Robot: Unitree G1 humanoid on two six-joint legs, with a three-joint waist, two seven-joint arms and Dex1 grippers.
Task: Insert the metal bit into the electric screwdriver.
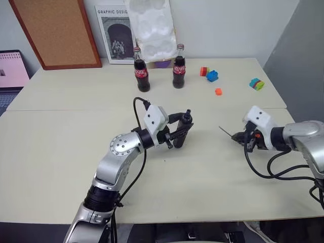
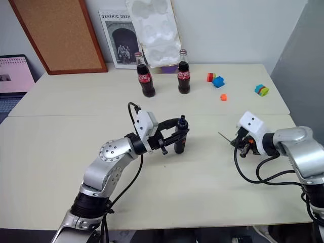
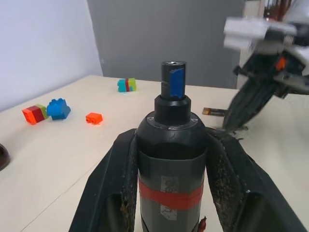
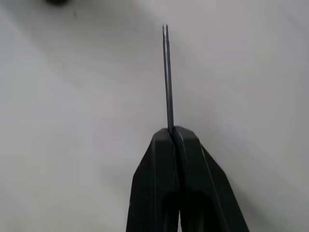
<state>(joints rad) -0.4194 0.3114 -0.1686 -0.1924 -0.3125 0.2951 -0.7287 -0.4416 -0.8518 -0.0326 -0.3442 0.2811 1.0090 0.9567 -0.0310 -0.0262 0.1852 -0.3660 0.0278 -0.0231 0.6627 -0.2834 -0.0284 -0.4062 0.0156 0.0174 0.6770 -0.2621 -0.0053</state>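
My left gripper (image 1: 178,132) is shut on the electric screwdriver (image 3: 171,150), a black body with a red band and a dark blue tip (image 3: 175,82). It holds the tool above the middle of the table, tip pointing up and to the right. To the right, my right gripper (image 1: 237,137) is shut on the metal bit (image 4: 167,77), a thin dark rod sticking straight out past the fingertips (image 4: 190,140). The metal bit (image 1: 224,130) points left toward the screwdriver, a hand's width away from it and just above the table. My right gripper (image 3: 240,121) also shows blurred beyond the screwdriver's tip.
Two cola bottles (image 1: 141,71) (image 1: 178,67) stand at the back centre. Coloured toy bricks (image 1: 211,76) (image 1: 256,84) (image 1: 218,91) lie at the back right. A small dark-and-gold piece (image 3: 214,111) lies on the table near the right gripper. A corkboard (image 1: 55,30) leans against the wall.
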